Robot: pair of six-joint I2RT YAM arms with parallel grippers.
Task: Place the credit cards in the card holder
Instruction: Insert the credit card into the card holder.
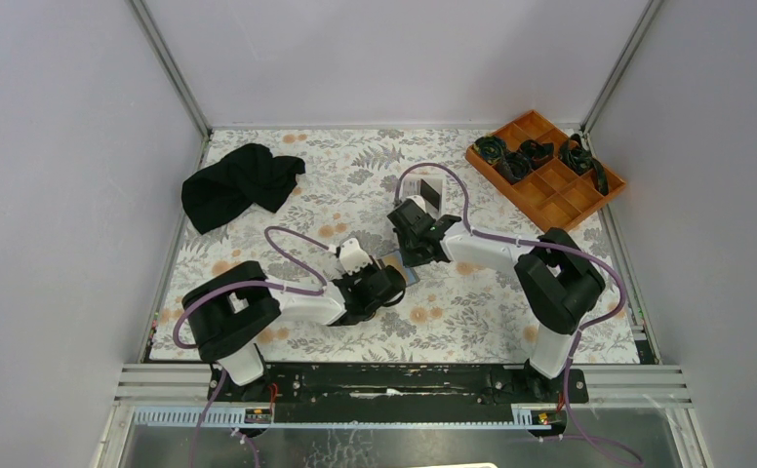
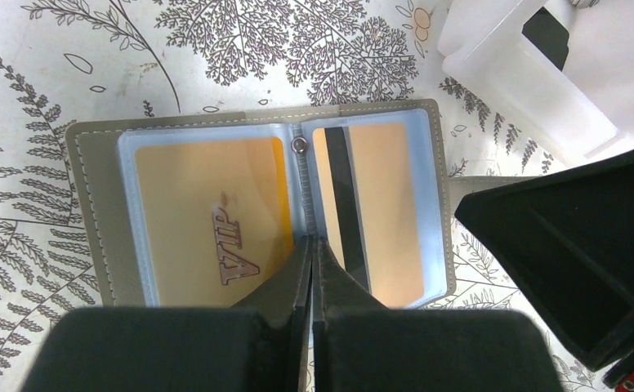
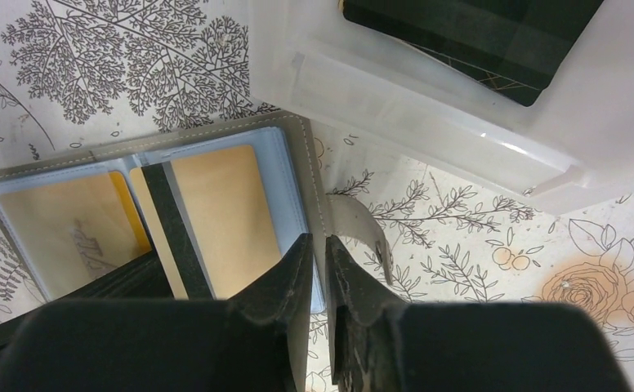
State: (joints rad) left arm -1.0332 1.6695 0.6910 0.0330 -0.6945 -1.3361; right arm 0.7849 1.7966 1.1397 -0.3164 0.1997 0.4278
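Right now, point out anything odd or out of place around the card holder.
Nothing spilled or damaged. In the open card holder, the right gold card lies stripe side up, while the left gold card shows its VIP face. A dark card lies in the white tray, outside the holder.

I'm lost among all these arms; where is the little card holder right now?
In the left wrist view, the card holder lies open on the flowered cloth, right under the left gripper, with the white tray just beyond it.
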